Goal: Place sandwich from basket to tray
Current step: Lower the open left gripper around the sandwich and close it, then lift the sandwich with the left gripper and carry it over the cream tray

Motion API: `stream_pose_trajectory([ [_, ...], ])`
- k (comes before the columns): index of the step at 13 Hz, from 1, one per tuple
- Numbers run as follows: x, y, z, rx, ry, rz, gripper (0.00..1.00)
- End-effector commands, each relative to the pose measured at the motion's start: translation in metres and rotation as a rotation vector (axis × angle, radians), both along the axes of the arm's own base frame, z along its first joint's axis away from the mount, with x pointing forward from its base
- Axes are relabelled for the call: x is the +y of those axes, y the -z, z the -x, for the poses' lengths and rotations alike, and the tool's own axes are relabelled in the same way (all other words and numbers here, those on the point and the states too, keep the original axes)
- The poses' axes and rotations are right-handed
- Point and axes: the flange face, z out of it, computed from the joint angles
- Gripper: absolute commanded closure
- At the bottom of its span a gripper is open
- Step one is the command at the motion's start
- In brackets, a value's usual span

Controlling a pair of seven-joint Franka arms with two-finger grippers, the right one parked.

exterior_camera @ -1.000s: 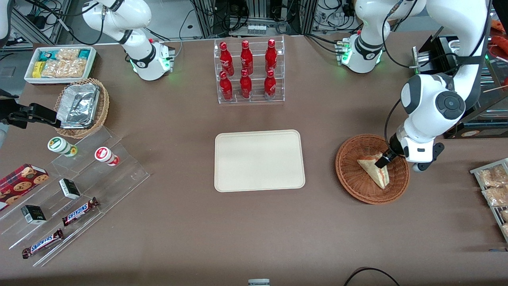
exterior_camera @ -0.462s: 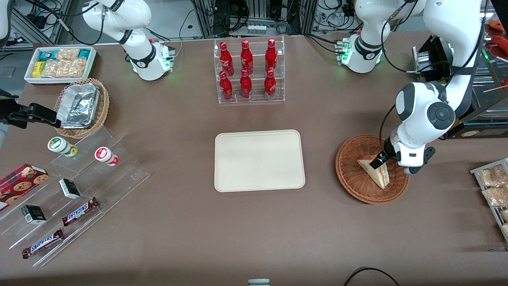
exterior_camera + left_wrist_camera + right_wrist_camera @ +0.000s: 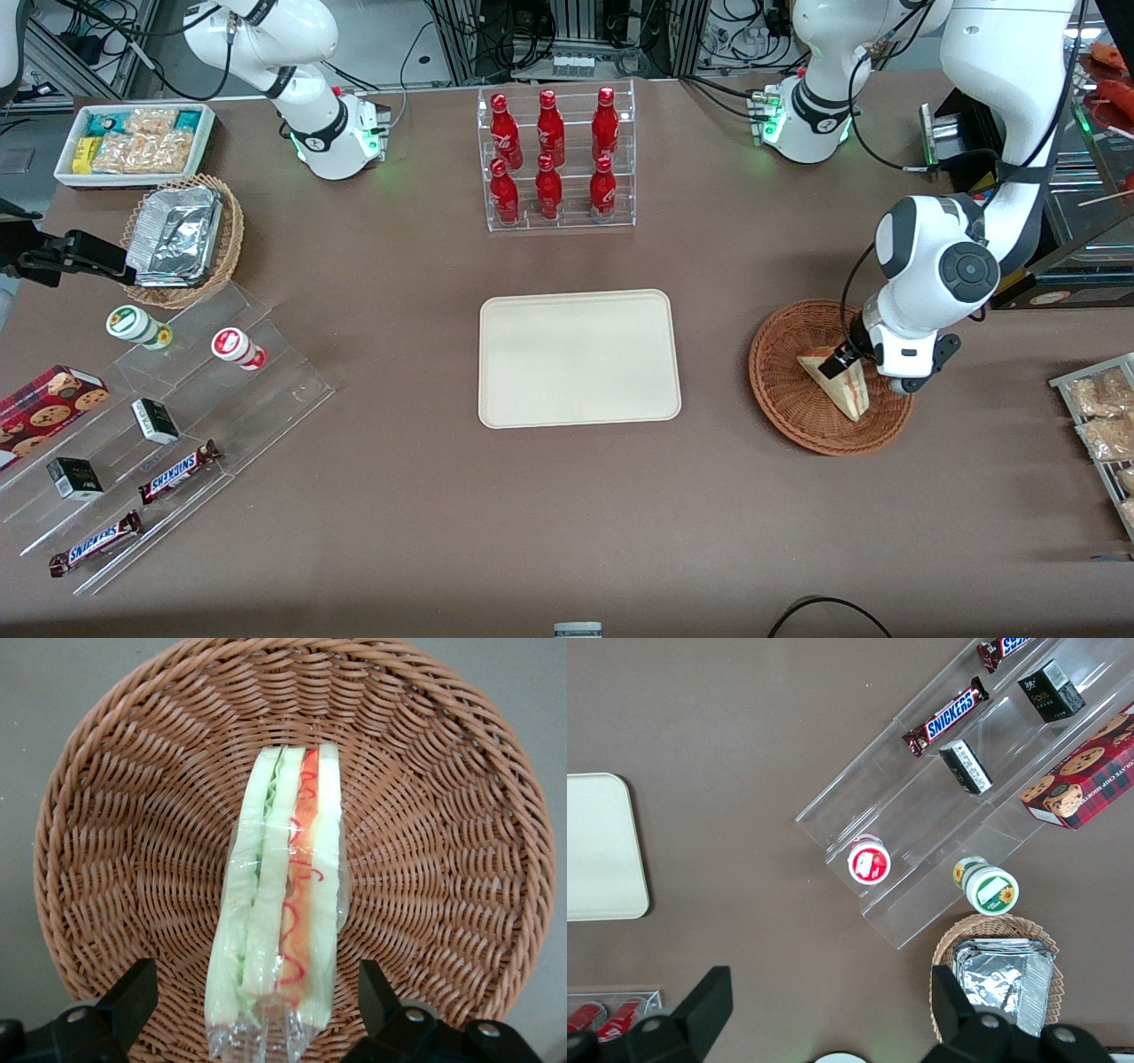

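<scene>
The sandwich (image 3: 837, 384) is a clear-wrapped triangular wedge lying in the reddish-brown wicker basket (image 3: 784, 390) toward the working arm's end of the table. In the left wrist view the sandwich (image 3: 282, 904) shows its cut edge with green, yellow and red layers, on the basket's weave (image 3: 443, 859). My left gripper (image 3: 840, 359) is low over the basket, open, with one black finger (image 3: 133, 997) on each side of the sandwich's end and gaps between fingers and wrap. The cream-beige tray (image 3: 579, 358) lies flat at the table's middle.
A clear rack of red bottles (image 3: 554, 158) stands farther from the front camera than the tray. A rack of bagged snacks (image 3: 1099, 416) sits beside the basket at the table's edge. A tan wicker basket with foil containers (image 3: 182, 237), a white bin (image 3: 133, 142) and clear shelves (image 3: 168, 425) lie toward the parked arm's end.
My left arm's wrist has moved mainly down, bringing the gripper lower over the sandwich. The sandwich and basket have not moved.
</scene>
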Motion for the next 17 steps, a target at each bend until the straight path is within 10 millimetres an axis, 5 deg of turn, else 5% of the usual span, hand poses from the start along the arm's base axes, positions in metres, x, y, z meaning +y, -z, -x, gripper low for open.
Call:
stream_pose_trajectory([
  [1, -0.001, 0.005, -0.005, -0.012, 0.014, -0.006, 0.03],
  [3, 0.000, 0.005, -0.005, -0.009, -0.004, -0.006, 0.84],
  [4, 0.001, 0.004, -0.006, -0.009, -0.005, -0.005, 1.00],
  [11, 0.003, -0.014, -0.016, -0.006, 0.005, -0.008, 1.00],
  [17, -0.025, -0.096, -0.049, 0.075, 0.098, -0.011, 1.00],
])
